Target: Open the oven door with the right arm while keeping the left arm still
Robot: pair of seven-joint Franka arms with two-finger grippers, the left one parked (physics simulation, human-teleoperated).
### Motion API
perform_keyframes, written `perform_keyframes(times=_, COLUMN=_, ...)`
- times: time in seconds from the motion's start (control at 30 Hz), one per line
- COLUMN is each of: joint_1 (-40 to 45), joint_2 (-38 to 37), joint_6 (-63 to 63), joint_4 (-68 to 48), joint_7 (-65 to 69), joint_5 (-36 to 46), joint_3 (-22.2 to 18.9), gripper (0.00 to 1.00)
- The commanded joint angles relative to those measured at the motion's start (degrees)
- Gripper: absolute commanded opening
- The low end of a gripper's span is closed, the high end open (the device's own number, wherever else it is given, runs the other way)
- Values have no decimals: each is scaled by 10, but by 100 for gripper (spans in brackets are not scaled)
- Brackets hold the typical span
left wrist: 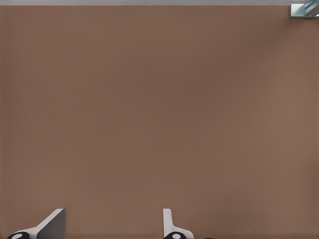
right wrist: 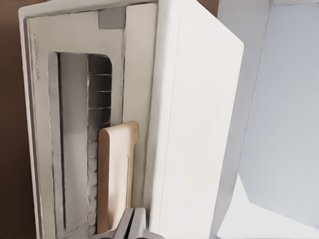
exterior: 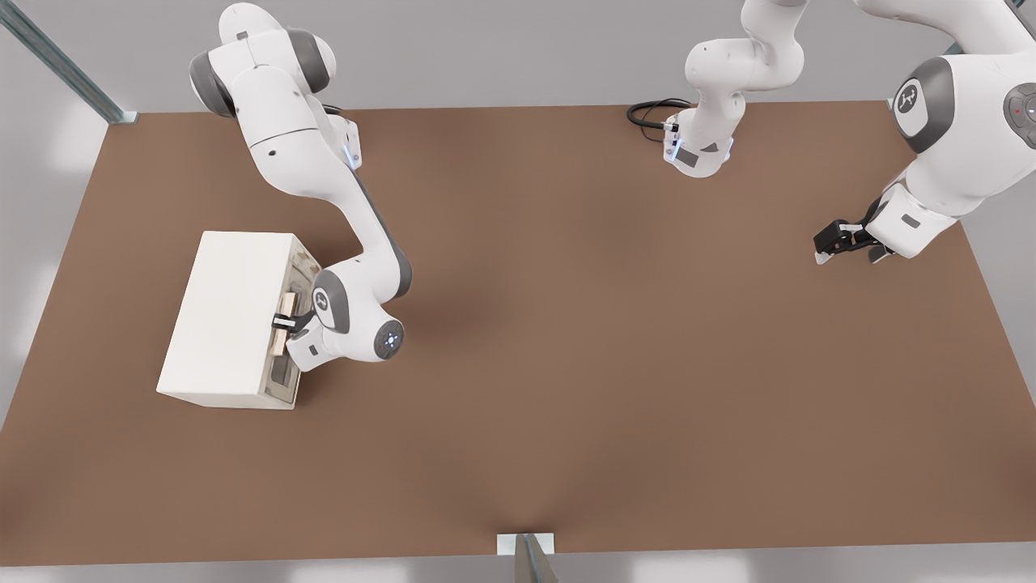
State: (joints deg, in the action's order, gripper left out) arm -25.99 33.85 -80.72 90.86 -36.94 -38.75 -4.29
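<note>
Black two-finger gripper (exterior: pixel 285 322) pinches the pale wooden bar handle (right wrist: pixel 115 175) of the cream oven door (right wrist: pixel 75 129), fingers nearly together; faint door lettering is unreadable.

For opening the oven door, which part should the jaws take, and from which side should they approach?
Grip the pale wooden handle on the oven door. It stands off the panel as a flat bar near the door's top edge, far from the bottom hinge. Approach from the front, the front view's right, where the gripper sits at the handle's middle. The oven top offers no hold.
</note>
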Motion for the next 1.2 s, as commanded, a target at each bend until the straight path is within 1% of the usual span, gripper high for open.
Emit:
perform_keyframes(times=0.0, joint_1=0, joint_2=3, joint_6=-2, joint_4=0, joint_7=-71, joint_5=-2, joint_3=0, gripper=0)
perform_keyframes(times=0.33, joint_1=-11, joint_2=4, joint_6=-7, joint_4=-5, joint_7=-77, joint_5=5, joint_3=3, gripper=0)
perform_keyframes(times=0.37, joint_1=-11, joint_2=5, joint_6=-16, joint_4=-11, joint_7=-87, joint_5=21, joint_3=13, gripper=0)
perform_keyframes(times=0.4, joint_1=-12, joint_2=5, joint_6=-29, joint_4=-24, joint_7=-108, joint_5=63, joint_3=23, gripper=0)
perform_keyframes(times=0.47, joint_1=-11, joint_2=2, joint_6=-61, joint_4=-40, joint_7=-109, joint_5=82, joint_3=36, gripper=0)
perform_keyframes(times=0.5, joint_1=-7, joint_2=-10, joint_6=-61, joint_4=-54, joint_7=-110, joint_5=115, joint_3=43, gripper=0)
perform_keyframes(times=0.53, joint_1=10, joint_2=-36, joint_6=-58, joint_4=-82, joint_7=-106, joint_5=179, joint_3=46, gripper=0)
perform_keyframes(times=0.57, joint_1=45, joint_2=-80, joint_6=-58, joint_4=-95, joint_7=-60, joint_5=252, joint_3=61, gripper=4)
perform_keyframes(times=0.6, joint_1=67, joint_2=-105, joint_6=-57, joint_4=-118, joint_7=21, joint_5=317, joint_3=54, gripper=16)
perform_keyframes(times=0.63, joint_1=101, joint_2=-120, joint_6=-54, joint_4=-138, joint_7=83, joint_5=367, joint_3=39, gripper=36)
perform_keyframes(times=0.67, joint_1=125, joint_2=-156, joint_6=-56, joint_4=-138, joint_7=112, joint_5=440, joint_3=19, gripper=84)
perform_keyframes(times=0.7, joint_1=128, joint_2=-178, joint_6=-54, joint_4=-138, joint_7=155, joint_5=457, joint_3=-3, gripper=100)
perform_keyframes(times=0.77, joint_1=128, joint_2=-197, joint_6=-54, joint_4=-140, joint_7=261, joint_5=452, joint_3=-30, gripper=100)
perform_keyframes(times=0.8, joint_1=128, joint_2=-203, joint_6=-54, joint_4=-143, joint_7=273, joint_5=446, joint_3=-36, gripper=100)
perform_keyframes(times=0.83, joint_1=128, joint_2=-204, joint_6=-54, joint_4=-162, joint_7=361, joint_5=417, joint_3=-36, gripper=100)
perform_keyframes(times=0.93, joint_1=129, joint_2=-200, joint_6=-53, joint_4=-166, joint_7=364, joint_5=416, joint_3=-48, gripper=100)
perform_keyframes(times=1.17, joint_1=138, joint_2=-190, joint_6=-53, joint_4=-166, joint_7=365, joint_5=415, joint_3=-50, gripper=100)
